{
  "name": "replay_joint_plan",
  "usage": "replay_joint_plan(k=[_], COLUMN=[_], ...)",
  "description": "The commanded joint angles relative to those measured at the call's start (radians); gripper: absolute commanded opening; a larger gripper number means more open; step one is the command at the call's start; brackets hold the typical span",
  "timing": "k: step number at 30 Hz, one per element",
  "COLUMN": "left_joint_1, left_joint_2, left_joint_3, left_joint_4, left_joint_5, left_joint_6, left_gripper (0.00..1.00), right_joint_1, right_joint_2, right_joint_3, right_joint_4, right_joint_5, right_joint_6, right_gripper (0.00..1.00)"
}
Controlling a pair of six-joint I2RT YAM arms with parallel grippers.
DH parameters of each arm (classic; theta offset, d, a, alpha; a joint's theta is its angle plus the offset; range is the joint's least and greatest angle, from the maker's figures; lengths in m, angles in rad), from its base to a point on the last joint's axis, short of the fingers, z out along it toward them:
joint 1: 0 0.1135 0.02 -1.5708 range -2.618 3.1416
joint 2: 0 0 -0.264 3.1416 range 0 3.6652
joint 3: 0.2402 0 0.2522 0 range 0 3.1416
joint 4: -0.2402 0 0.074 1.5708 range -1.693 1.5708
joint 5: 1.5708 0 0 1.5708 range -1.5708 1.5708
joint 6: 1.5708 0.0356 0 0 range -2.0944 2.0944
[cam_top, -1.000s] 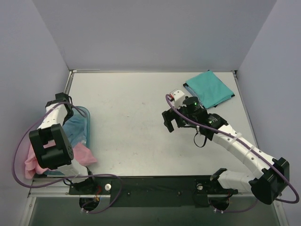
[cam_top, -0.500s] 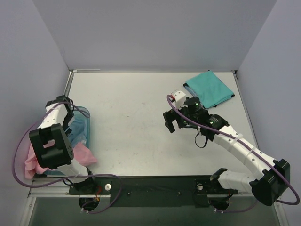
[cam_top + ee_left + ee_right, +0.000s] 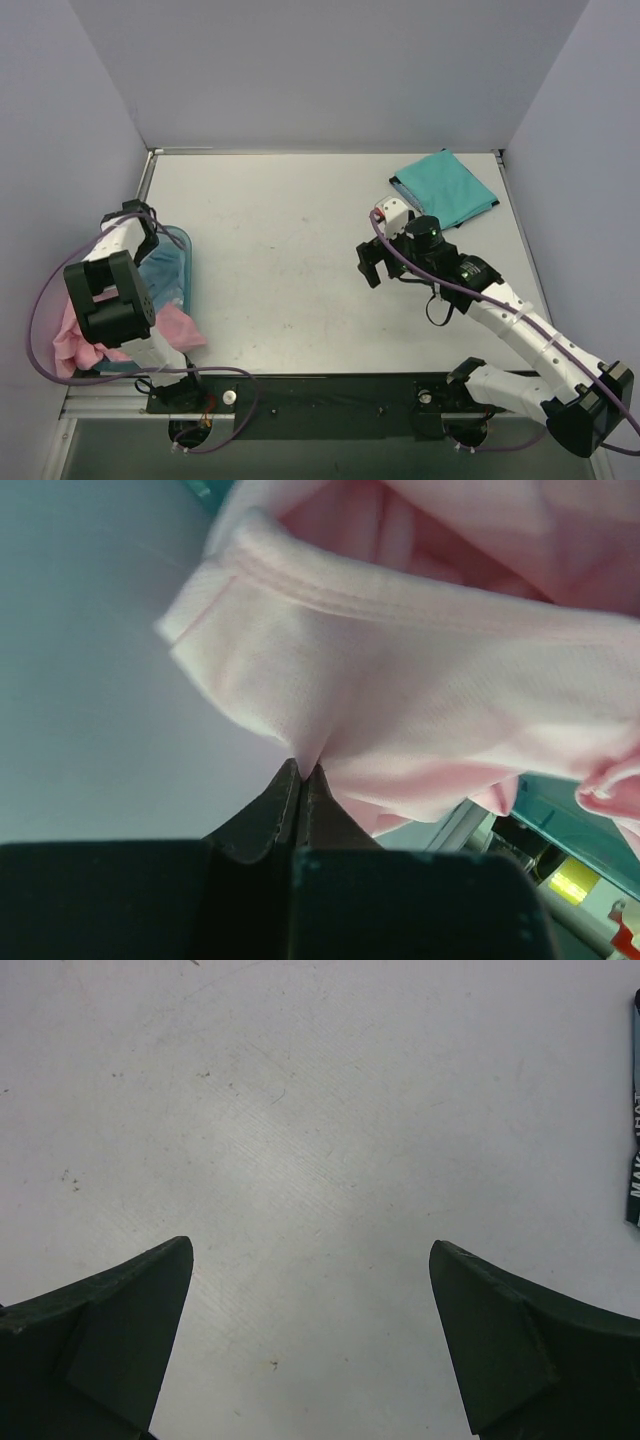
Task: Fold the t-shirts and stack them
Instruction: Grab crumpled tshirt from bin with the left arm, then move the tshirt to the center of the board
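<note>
Pincer of left arm (image 3: 302, 769) tight on pink t-shirt (image 3: 420, 680)

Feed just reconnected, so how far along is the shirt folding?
Done: the teal shirt lies folded at far right of the table. In hand: the left gripper is shut on the pink shirt, crumpled by the basket. The right gripper is open over bare table. Left: folding the pink shirt, anything in the basket, and stacking.

Pink t-shirt (image 3: 400, 680) runs off L wrist view's top/rt edges.
</note>
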Motion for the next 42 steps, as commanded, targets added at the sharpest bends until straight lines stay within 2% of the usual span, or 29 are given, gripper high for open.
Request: replay_joint_plan(k=[1,4,5,6,7,8,9,10,11,12,13,14,15,17,20,23,25,28,31,32,33,34,35,37,39,42], left_joint_1=[-0.012,-0.075,-0.099,-0.151,-0.18,-0.266,-0.381,-0.435,-0.567,-0.627,-0.767,-0.818,-0.93,-1.035,-1.092,-1.121,-1.136,-1.179,-1.26,-1.312,-1.348,-1.409,-1.431,-1.445,-1.396,-1.241], left_joint_2=[-0.089,-0.104,-0.106,-0.092,-0.08,-0.051,-0.037,-0.014,-0.008,-0.011,-0.034,-0.047,-0.066,-0.048,-0.002,0.021,0.029,0.037,0.041,0.052,0.058,0.077,0.084,0.107,0.109,0.057], left_joint_3=[0.238,0.514,0.685,0.769,0.97,1.063,1.242,1.306,1.401,1.421,1.403,1.371,1.318,1.326,1.38,1.311,1.189,0.962,0.798,0.743,0.724,0.702,0.702,0.754,0.802,0.813], left_joint_4=[-0.096,-0.239,-0.286,-0.323,-0.342,-0.383,-0.385,-0.366,-0.356,-0.308,-0.27,-0.194,-0.167,-0.15,-0.188,-0.173,-0.158,-0.135,-0.104,-0.113,-0.15,-0.186,-0.213,-0.255,-0.294,-0.253], left_joint_5=[0.059,0.198,0.262,0.294,0.36,0.405,0.458,0.472,0.497,0.506,0.502,0.499,0.508,0.579,0.768,0.856,0.907,1.076,1.225,1.299,1.328,1.383,1.372,1.362,1.403,1.538], left_joint_6=[-0.021,-0.096,-0.109,-0.133,-0.147,-0.15,-0.155,-0.166,-0.16,-0.14,-0.117,-0.108,-0.094,-0.127,-0.233,-0.299,-0.313,-0.325,-0.267,-0.2,-0.157,-0.091,-0.083,-0.054,0.0,-0.032], left_gripper=[0.0,0.0,0.0,0.0,0.0,0.0,0.0,0.0,0.0,0.0,0.0,0.0,0.0,0.0,0.0,0.0,0.0,0.0,0.0,0.03,0.12,0.38,0.45,0.48,0.49,0.51], right_joint_1=[-0.008,-0.006,-0.003,-0.003,-0.005,-0.002,-0.003,-0.003,-0.009,-0.011,-0.025,-0.035,-0.064,-0.133,-0.235,-0.304,-0.371,-0.462,-0.523,-0.531,-0.543,-0.545,-0.545,-0.54,-0.525,-0.452], right_joint_2=[-0.01,0.011,0.023,0.031,0.046,0.052,0.063,0.066,0.071,0.075,0.075,0.075,0.068,0.043,-0.035,-0.09,-0.109,-0.116,-0.092,-0.064,-0.049,-0.014,0.006,0.061,0.085,0.129], right_joint_3=[0.003,0.067,0.105,0.122,0.162,0.183,0.22,0.24,0.272,0.295,0.329,0.343,0.367,0.377,0.353,0.333,0.317,0.276,0.254,0.248,0.245,0.244,0.242,0.218,0.175,0.129], right_joint_4=[0.0,-0.026,-0.041,-0.047,-0.058,-0.064,-0.07,-0.075,-0.081,-0.095,-0.104,-0.121,-0.13,-0.145,-0.181,-0.247,-0.302,-0.365,-0.438,-0.46,-0.49,-0.513,-0.549,-0.576,-0.578,-0.561], right_joint_5=[0.015,-0.005,-0.013,-0.017,-0.023,-0.028,-0.03,-0.031,-0.034,-0.039,-0.052,-0.057,-0.08,-0.144,-0.157,-0.12,-0.143,-0.194,-0.189,-0.188,-0.186,-0.172,-0.166,-0.168,-0.175,-0.13], right_joint_6=[0.006,0.015,0.027,0.035,0.042,0.043,0.079,0.088,0.114,0.127,0.156,0.171,0.208,0.268,0.308,0.314,0.32,0.337,0.365,0.38,0.383,0.386,0.385,0.383,0.397,0.424], right_gripper=[1.0,1.0,1.0,1.0,1.0,1.0,1.0,1.0,1.0,1.0,1.0,1.0,1.0,1.0,1.0,1.0,1.0,1.0,1.0,0.99,0.98,0.96,0.95,0.92,0.89,0.87])
